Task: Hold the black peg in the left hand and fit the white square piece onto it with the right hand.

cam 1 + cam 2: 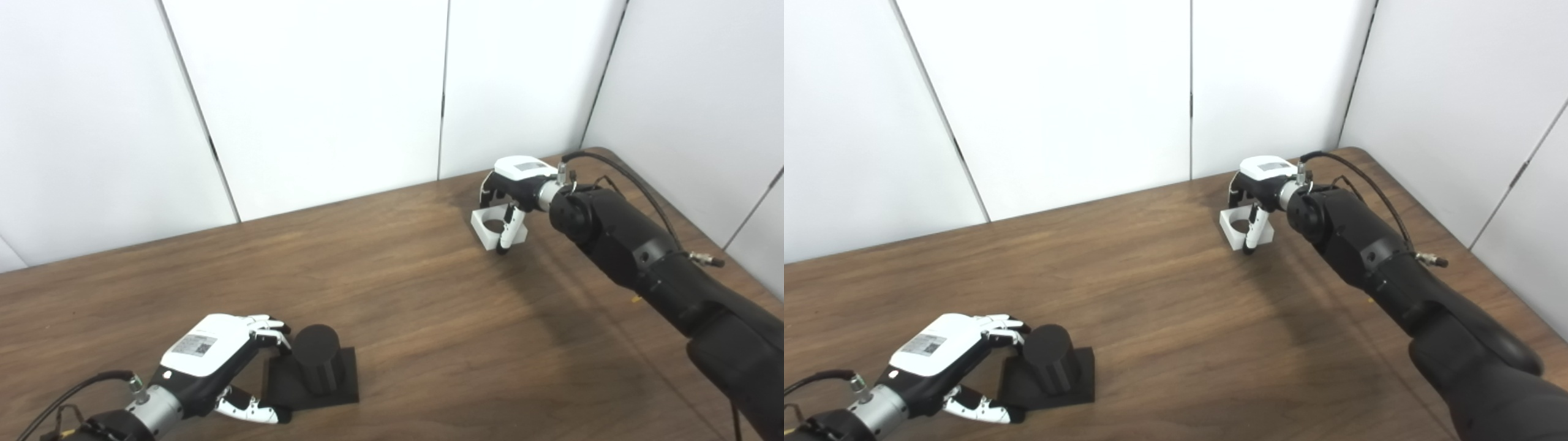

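The black peg (315,355), a short upright cylinder on a flat square black base (343,383), stands near the table's front left. My left hand (208,355) lies just left of it, open: its fingertips touch the peg's upper left side and the thumb is spread apart beside the base's front corner. The white square piece (481,223), with a round hole, rests on the table at the far right. My right hand (514,184) is on top of it, fingers curled over its back edge and thumb reaching across the hole to its front edge.
The brown wooden table (398,306) runs up to white wall panels at the back and right. The black right forearm (643,257) stretches in over the table's right side, with a cable looping above it.
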